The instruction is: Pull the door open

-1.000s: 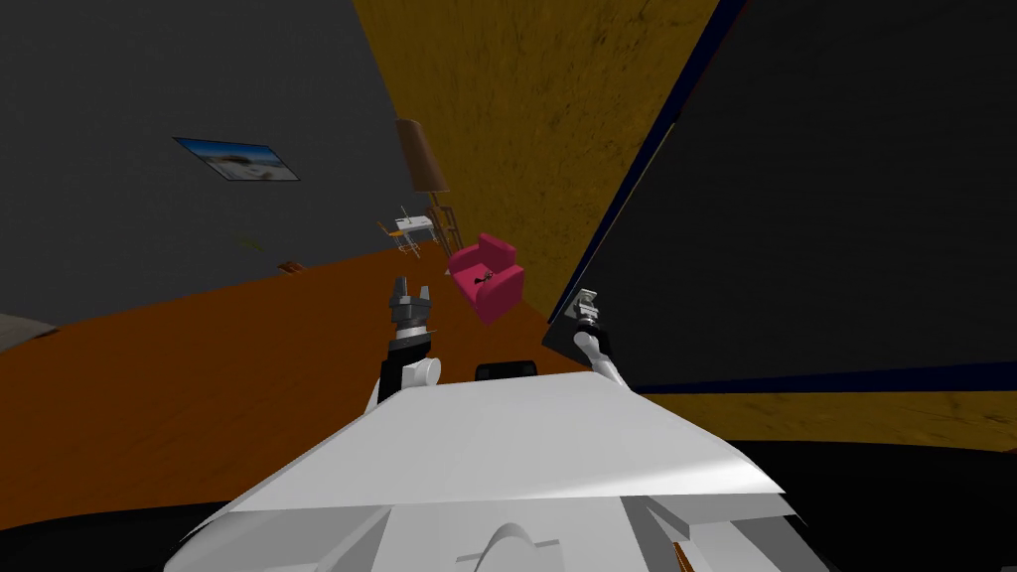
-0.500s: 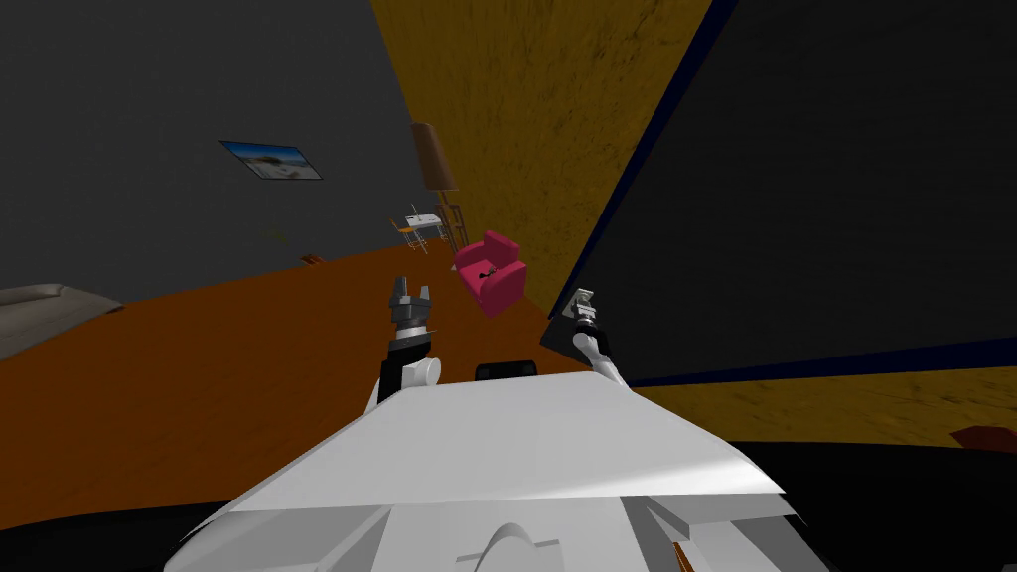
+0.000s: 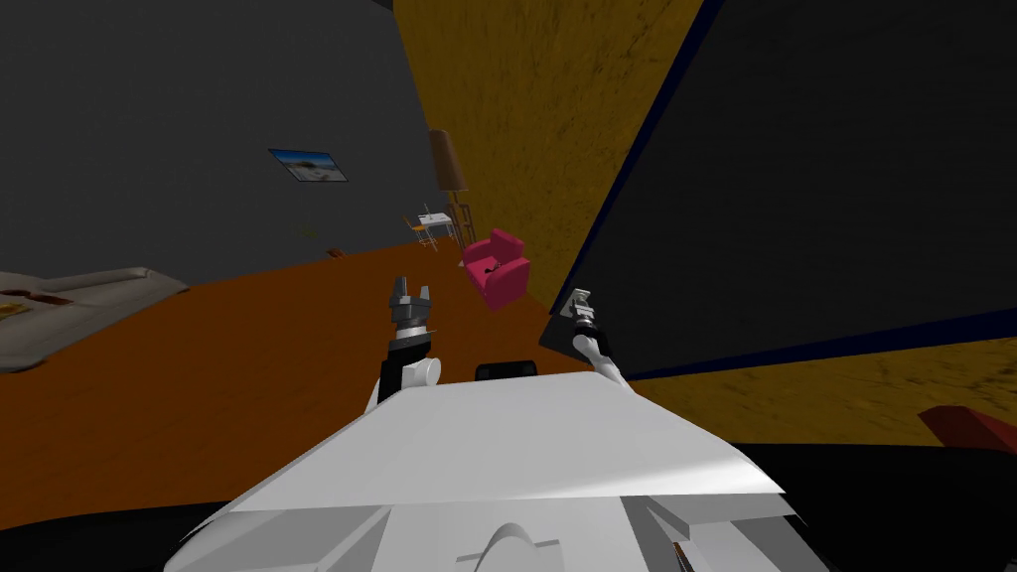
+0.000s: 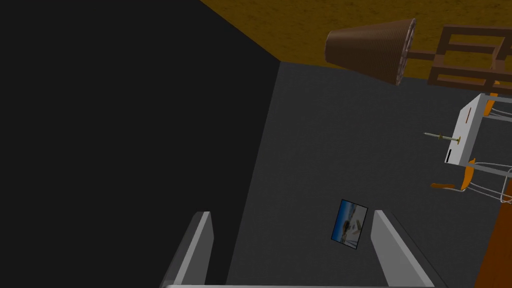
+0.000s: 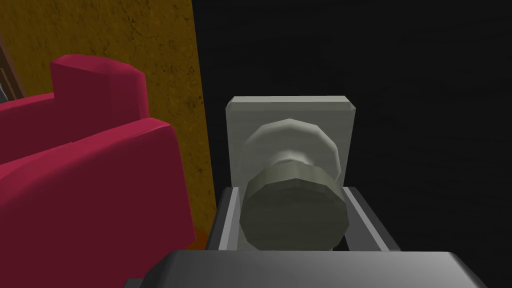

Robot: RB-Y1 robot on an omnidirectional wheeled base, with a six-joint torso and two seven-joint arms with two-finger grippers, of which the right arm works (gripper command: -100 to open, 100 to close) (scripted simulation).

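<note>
**Swung round, knob clamped**

Since a second ago my base has turned. A pale grey sofa (image 3: 70,308) has come in at the left edge, and the small framed picture (image 3: 309,166) on the dark grey wall sits further right. Bare orange-brown floor (image 3: 199,377) lies open from the sofa to the left gripper (image 3: 409,298), whose fingers stand spread with nothing between them. Upper centre, a brown-shaded floor lamp (image 3: 448,159) and a small white table (image 3: 434,218) stand by the mottled ochre wall (image 3: 536,89). A magenta armchair (image 3: 500,268) stands near the navy free edge of the flat near-black door (image 3: 824,179). Right of centre, the right gripper (image 5: 292,197) pinches the round grey door knob (image 5: 294,215) on its square grey plate (image 5: 290,107). A dark red shape (image 3: 978,427) pokes in at the lower right edge.
</note>
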